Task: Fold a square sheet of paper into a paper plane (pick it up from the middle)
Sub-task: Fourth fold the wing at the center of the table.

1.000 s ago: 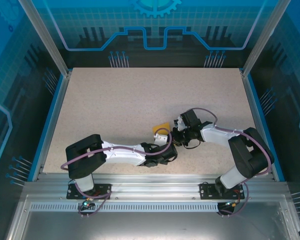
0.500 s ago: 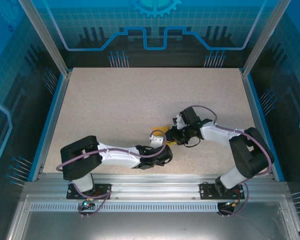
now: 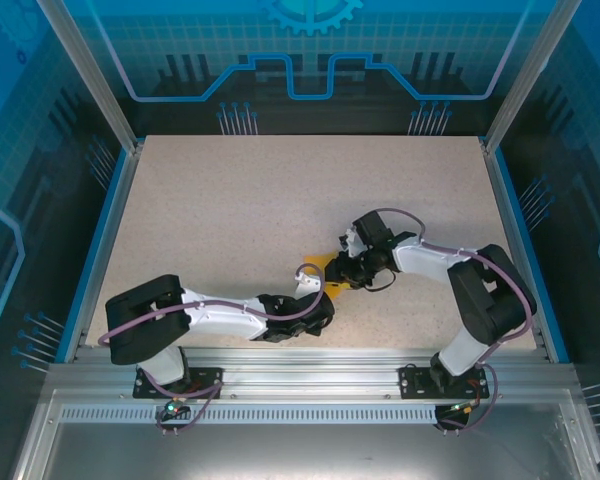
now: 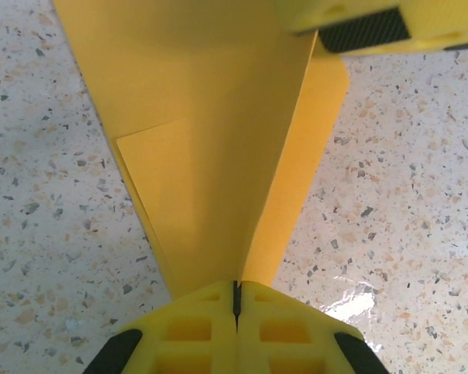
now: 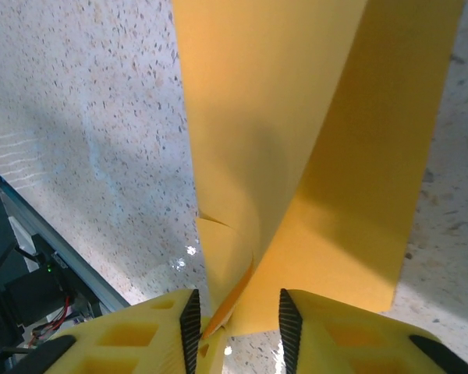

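- Your left gripper [image 4: 235, 294] is pinched shut on the near tip of the folded sheet of paper [image 4: 210, 156].
- At its far end, the right gripper [image 5: 235, 312] sits part-open, loosely straddling the crease. Pull apart and the paper may slip out or tear.

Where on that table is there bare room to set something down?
The far half of the table, from the back edge down to the arms, is bare, and so is the left strip along the blue rail. It is crowded near the middle front, where the left claw and right claw meet at the paper.
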Robot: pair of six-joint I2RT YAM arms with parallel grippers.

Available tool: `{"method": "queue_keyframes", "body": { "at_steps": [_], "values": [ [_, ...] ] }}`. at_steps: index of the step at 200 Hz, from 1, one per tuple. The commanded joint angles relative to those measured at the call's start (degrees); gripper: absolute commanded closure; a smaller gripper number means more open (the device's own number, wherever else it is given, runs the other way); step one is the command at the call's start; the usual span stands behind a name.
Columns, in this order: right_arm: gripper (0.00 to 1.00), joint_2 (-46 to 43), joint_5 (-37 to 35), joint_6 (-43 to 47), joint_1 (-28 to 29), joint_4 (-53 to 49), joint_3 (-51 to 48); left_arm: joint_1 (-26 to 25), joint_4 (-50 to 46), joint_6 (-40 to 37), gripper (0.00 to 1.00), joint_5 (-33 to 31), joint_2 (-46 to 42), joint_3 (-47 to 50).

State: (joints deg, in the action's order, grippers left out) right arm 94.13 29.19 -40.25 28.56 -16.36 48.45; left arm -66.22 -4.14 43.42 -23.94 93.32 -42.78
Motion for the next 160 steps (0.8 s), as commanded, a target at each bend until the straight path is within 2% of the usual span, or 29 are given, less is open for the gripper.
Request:
{"method": "queue_keyframes", "body": {
  "at_steps": [1,27,35,71,101,131,160],
  "values": [
    [0.70,1.15,1.79,0.96,1.20,-1.33,1.32,0.31,-0.06,-0.32,0.91,0.18,-1.04,0.44],
    [0.73,1.16,2.23,1.06,1.22,-1.11,1.23,0.29,-2.53,0.76,0.85,-0.90,-0.68,-0.50],
    [0.73,1.06,2.31,1.14,1.22,-1.13,1.13,0.30,-3.05,1.17,0.80,-1.21,-0.59,-0.72],
    [0.73,0.76,2.84,1.30,1.23,-1.08,1.12,0.32,-5.10,2.02,0.76,-2.24,0.28,-2.16],
    [0.73,0.76,2.87,1.31,1.19,-1.20,1.12,0.29,-5.10,1.93,0.81,-2.35,0.64,-2.57],
    [0.72,0.13,2.44,1.62,1.21,-1.65,1.12,0.30,-4.17,2.62,0.91,-2.33,0.25,-1.59],
    [0.65,-3.36,0.97,2.84,1.08,-2.52,0.97,1.40,2.18,3.69,0.96,0.18,-2.25,3.21]
  ]
}}
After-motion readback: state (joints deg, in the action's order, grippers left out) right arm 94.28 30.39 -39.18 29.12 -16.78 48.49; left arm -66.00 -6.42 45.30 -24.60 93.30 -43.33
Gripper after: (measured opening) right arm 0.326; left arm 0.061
